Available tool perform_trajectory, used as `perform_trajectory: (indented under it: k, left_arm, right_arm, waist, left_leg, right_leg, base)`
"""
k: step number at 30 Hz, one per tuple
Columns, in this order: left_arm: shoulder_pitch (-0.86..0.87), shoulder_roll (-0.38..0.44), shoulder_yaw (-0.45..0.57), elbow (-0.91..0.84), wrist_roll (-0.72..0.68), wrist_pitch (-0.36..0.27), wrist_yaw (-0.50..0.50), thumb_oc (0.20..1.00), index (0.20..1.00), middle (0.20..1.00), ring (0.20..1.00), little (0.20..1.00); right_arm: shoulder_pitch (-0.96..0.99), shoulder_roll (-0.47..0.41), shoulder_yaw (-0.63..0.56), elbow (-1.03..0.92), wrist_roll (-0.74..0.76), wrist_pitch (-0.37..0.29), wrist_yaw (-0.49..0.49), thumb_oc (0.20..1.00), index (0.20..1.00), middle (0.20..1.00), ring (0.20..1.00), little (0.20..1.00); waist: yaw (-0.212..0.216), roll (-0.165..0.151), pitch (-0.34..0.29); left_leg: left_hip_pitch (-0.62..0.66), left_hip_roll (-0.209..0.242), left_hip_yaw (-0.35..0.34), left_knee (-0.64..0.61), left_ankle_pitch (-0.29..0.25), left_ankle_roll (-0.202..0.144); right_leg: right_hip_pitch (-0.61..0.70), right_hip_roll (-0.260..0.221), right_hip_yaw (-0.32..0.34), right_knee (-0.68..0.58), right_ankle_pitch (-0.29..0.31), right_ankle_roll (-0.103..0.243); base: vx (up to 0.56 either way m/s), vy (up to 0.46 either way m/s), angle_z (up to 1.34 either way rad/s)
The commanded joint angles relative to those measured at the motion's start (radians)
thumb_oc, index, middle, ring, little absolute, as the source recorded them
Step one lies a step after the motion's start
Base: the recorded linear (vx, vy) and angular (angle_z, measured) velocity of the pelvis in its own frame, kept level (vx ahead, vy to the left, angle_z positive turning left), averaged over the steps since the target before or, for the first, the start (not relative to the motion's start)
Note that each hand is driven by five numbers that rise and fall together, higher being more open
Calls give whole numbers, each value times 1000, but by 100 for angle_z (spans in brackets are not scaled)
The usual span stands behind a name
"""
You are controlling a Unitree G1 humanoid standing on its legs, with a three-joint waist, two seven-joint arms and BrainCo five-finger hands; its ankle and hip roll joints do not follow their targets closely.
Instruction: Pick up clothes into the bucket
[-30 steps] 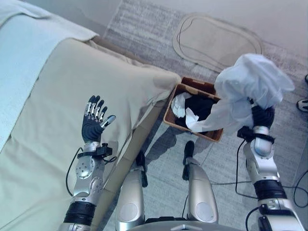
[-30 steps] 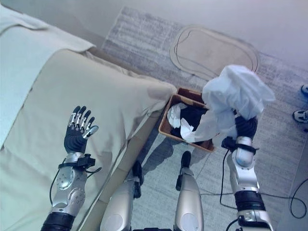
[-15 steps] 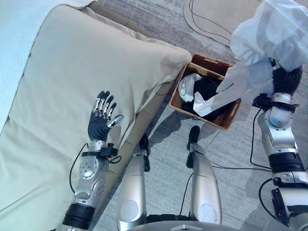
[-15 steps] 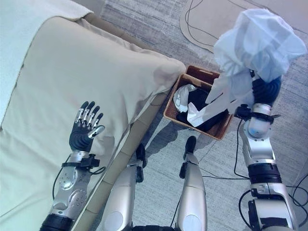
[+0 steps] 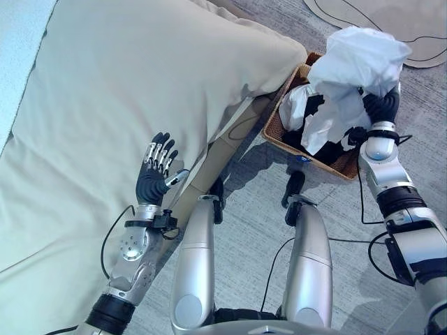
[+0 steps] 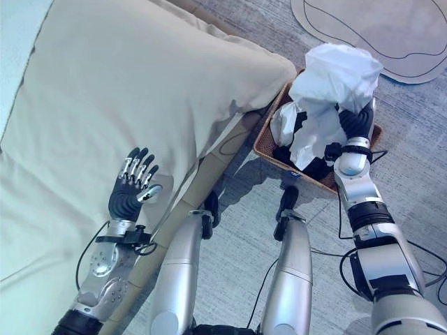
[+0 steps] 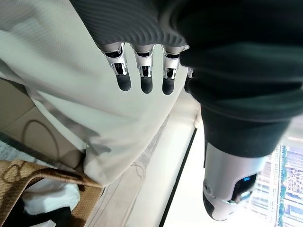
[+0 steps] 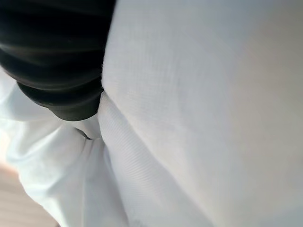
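A bunched white garment [image 5: 356,63] sits over my right hand [image 5: 380,108], directly above the brown woven basket [image 5: 276,129] on the floor by the bed's corner. The garment's lower end hangs down among the white and black clothes [image 5: 297,112] lying in the basket. In the right wrist view the white cloth [image 8: 199,118] lies against the hand's dark cover. My left hand [image 5: 155,178] is raised over the bed's edge, open, with straight fingers [image 7: 144,78] and nothing in it.
A beige bed cover [image 5: 126,84] takes up the left side, its corner hanging next to the basket. A beige mat [image 5: 391,14] lies on the grey carpet beyond the basket. The basket's rim [image 7: 28,172] also appears in the left wrist view.
The camera has tilted down. My right hand has come lower and further over the basket with the white garment, whose end now rests among the clothes. The left hand has also come lower, still open.
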Motion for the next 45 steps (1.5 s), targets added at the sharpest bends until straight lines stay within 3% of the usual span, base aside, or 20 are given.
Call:
perform_trajectory:
  k: [1,10,18,24,31,32,33,34,45]
  left_arm:
    - [32,21,-10,-99,54,-67,20,1000,1000,1000,1000,1000]
    - [56,65,-41,-136,45,-67,26,1000,1000,1000,1000,1000]
    - [53,82,-46,-156,36,-57,17,1000,1000,1000,1000,1000]
    - [29,74,-60,-162,30,-50,21,1000,1000,1000,1000,1000]
    - [21,67,-51,-155,21,-46,25,1000,1000,1000,1000,1000]
    - [21,67,-48,-154,21,-46,25,1000,1000,1000,1000,1000]
    - [21,65,-48,-153,20,-45,24,1000,1000,1000,1000,1000]
    - [21,65,-45,-155,19,-46,23,1000,1000,1000,1000,1000]
    - [-1,61,-28,-144,16,-48,26,1000,1000,1000,1000,1000]
  right_arm:
    - [-93,-70,34,43,7,-29,-26,200,200,200,200,200]
    - [-237,-154,130,330,-16,30,-3,200,200,200,200,200]
    - [-335,-226,251,369,-153,74,-26,200,200,200,200,200]
    - [-346,-198,289,402,-227,104,-25,200,200,200,200,200]
    - [-330,-165,261,450,-212,121,-6,200,200,200,200,200]
    - [-328,-164,257,451,-208,121,-2,228,228,228,228,228]
    - [-325,-163,255,453,-207,122,0,583,583,583,583,583]
    - [-323,-160,255,453,-206,122,4,1000,1000,1000,1000,1000]
    - [-328,-130,244,467,-201,127,7,1000,1000,1000,1000,1000]
  waist:
    - [-5,48,-23]
    - [18,84,-23]
    - [22,107,-34]
    - [17,113,-30]
    - [10,112,-24]
    - [9,112,-23]
    - [10,111,-23]
    - [8,110,-23]
    - [3,94,-24]
  left_leg:
    - [-67,-25,-50,33,-12,-14]
    - [-164,-44,-50,69,-5,-17]
    - [-194,-50,-33,41,17,-18]
    - [-198,-52,-22,50,8,-11]
    - [-204,-55,-15,62,-2,-7]
    - [-204,-54,-14,62,-2,-6]
    - [-205,-54,-13,64,-2,-6]
    - [-205,-53,-12,64,-3,-5]
    - [-167,-45,-5,37,-1,-2]
  right_leg:
    - [18,-10,19,101,-98,53]
    - [-86,-25,45,169,-116,45]
    - [-137,-30,65,159,-102,48]
    - [-146,-28,76,168,-109,46]
    - [-155,-26,84,178,-112,45]
    - [-156,-26,83,180,-112,46]
    - [-157,-25,83,180,-112,46]
    - [-156,-25,83,179,-112,46]
    - [-119,-15,67,143,-104,46]
  base:
    - [-7,-9,8]
    - [-6,4,5]
    - [0,8,0]
    - [5,9,-2]
    - [2,0,0]
    - [0,0,0]
    - [0,0,0]
    - [0,0,0]
    - [0,0,0]
